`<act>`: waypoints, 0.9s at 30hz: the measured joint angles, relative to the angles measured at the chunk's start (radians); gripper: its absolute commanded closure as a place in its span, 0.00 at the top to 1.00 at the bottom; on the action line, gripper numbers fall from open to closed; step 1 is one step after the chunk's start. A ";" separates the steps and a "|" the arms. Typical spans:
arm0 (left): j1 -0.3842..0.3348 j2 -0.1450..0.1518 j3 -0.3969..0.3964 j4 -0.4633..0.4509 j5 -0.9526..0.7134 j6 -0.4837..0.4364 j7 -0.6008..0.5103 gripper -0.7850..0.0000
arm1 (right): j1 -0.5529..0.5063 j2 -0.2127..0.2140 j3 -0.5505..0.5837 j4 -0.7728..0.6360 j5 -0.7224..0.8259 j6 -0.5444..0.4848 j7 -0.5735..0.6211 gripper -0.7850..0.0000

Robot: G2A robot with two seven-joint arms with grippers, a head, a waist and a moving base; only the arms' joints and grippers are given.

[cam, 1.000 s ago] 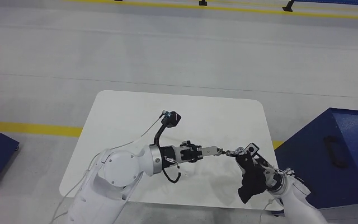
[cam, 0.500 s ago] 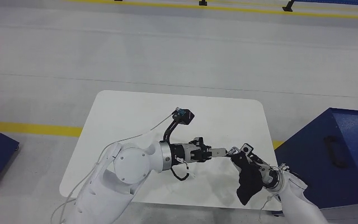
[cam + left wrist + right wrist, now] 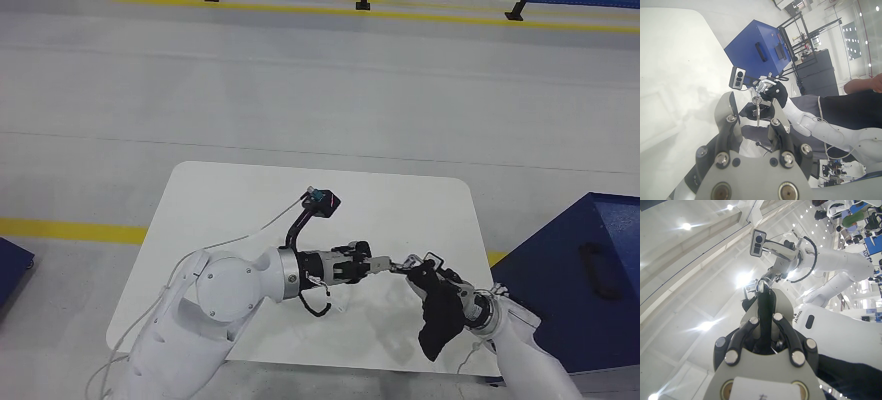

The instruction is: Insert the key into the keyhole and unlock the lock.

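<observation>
One brand word is printed on the white arm cover, left unread. The white label by the right wrist shows part of one char., not legible.

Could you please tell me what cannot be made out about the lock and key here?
Left wrist view: black-covered fingers of the right gripper hide much of the lock; whether its shackle is released is unclear.
Top view: too small to show how deep the key sits.
Right wrist view: ceiling glare behind the lock blurs its details.
</observation>
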 measured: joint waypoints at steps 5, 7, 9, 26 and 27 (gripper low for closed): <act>-0.008 0.002 0.000 0.005 0.001 -0.002 -0.007 0.07 | 0.012 -0.001 -0.013 0.009 0.013 0.018 -0.009 0.00; -0.010 0.003 0.002 0.006 0.001 -0.003 -0.008 0.00 | 0.018 0.001 -0.015 0.014 0.021 0.020 -0.011 0.00; -0.011 0.004 0.003 0.006 0.000 -0.003 -0.008 0.00 | 0.022 0.003 -0.017 0.017 0.027 0.021 -0.013 0.00; -0.032 0.018 0.017 -0.002 0.056 -0.082 -0.074 0.00 | 0.024 0.034 -0.076 -0.003 0.095 0.057 -0.048 0.00; -0.033 0.020 0.017 -0.005 0.065 -0.090 -0.080 0.00 | 0.024 0.037 -0.082 -0.006 0.104 0.061 -0.053 0.00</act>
